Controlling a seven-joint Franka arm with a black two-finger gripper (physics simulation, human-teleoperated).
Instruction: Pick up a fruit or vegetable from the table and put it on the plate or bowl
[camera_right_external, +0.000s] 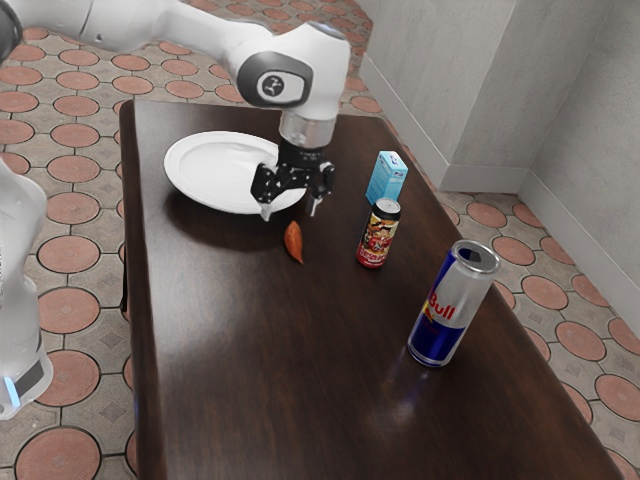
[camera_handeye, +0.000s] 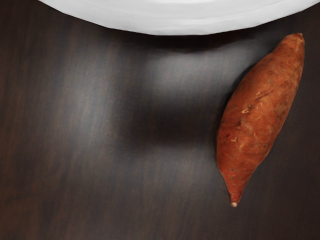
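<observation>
Exterior view: the black fingers (camera_right_external: 290, 210) hang apart and empty over the desk (camera_right_external: 300, 380), hiding part of the white plate's (camera_right_external: 190, 165) near rim. The sweet potato (camera_right_external: 294, 241) lies on the desk just beside them, close to that rim. Further out stand a small can (camera_right_external: 379, 233), a blue carton (camera_right_external: 386, 177) and a Red Bull can (camera_right_external: 452, 303). In the wrist view the plate (camera_handeye: 180, 17) is cut off

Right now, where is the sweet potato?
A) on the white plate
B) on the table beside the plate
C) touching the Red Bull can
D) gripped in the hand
B: the sweet potato lies on the table just off the rim of the plate, near the open hand.
</observation>
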